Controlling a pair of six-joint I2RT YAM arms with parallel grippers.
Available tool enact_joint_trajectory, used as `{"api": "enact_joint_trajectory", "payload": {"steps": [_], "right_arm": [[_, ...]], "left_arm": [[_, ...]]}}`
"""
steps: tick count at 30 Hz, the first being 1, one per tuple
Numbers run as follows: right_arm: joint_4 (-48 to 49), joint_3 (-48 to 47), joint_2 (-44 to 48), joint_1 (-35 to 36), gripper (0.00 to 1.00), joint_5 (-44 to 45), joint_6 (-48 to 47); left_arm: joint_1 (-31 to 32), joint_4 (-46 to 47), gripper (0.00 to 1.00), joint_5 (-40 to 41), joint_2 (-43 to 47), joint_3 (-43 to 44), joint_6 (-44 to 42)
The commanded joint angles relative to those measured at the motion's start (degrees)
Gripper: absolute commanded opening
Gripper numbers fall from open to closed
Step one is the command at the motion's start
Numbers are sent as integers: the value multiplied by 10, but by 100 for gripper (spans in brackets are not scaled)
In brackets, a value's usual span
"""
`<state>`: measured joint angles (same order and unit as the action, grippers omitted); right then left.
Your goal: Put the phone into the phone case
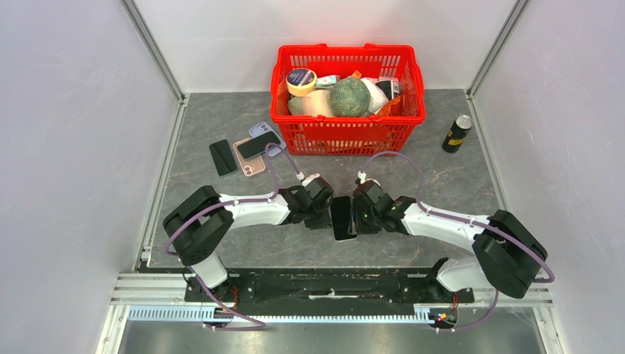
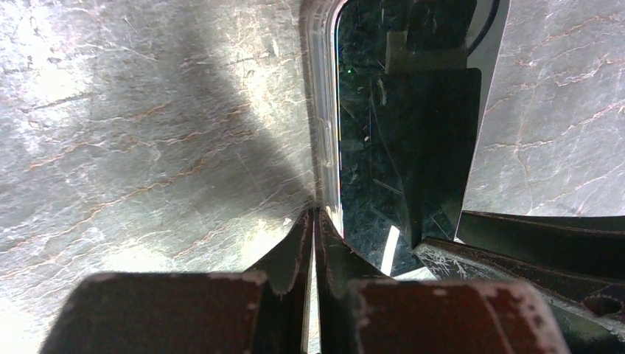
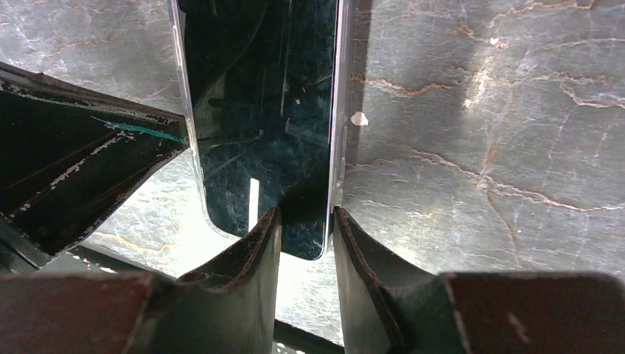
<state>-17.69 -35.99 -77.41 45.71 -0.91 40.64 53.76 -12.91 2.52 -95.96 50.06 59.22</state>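
The black phone [image 1: 341,217] lies flat at the middle of the table, between my two grippers. A clear phone case [image 2: 324,110] runs along its edges, and its rim [image 3: 184,110] also shows in the right wrist view. On the phone's left side, my left gripper [image 1: 324,214] [image 2: 315,214] is shut on the case's rim. From the right, my right gripper [image 1: 359,215] [image 3: 304,221] stands only partly open. One finger is over the dark screen [image 3: 265,110] and the other is just outside the phone's edge, so the near corner sits in the gap.
A red basket [image 1: 346,99] full of groceries stands at the back. Left of it lie a dark phone [image 1: 223,157], a pink case [image 1: 249,161] and another phone [image 1: 258,144] on a case. A dark can [image 1: 457,133] stands at the back right.
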Motion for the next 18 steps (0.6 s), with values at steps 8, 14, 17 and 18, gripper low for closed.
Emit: {"api": "enact_joint_trajectory", "payload": {"steps": [8,14,17,18], "right_arm": [[3,-12,-55,44,37,39,7],[-52,-35,2,42,48,67,0],[-76,-44,16,38,52,66,-1],[-79,-44,20,37,52,65,2]], "left_arm": [[5,19,9,-4,-17,24,12],[4,16,9,-2,-16,21,12],[5,14,9,-1,-16,21,12],[5,14,9,-1,-15,20,12]]}}
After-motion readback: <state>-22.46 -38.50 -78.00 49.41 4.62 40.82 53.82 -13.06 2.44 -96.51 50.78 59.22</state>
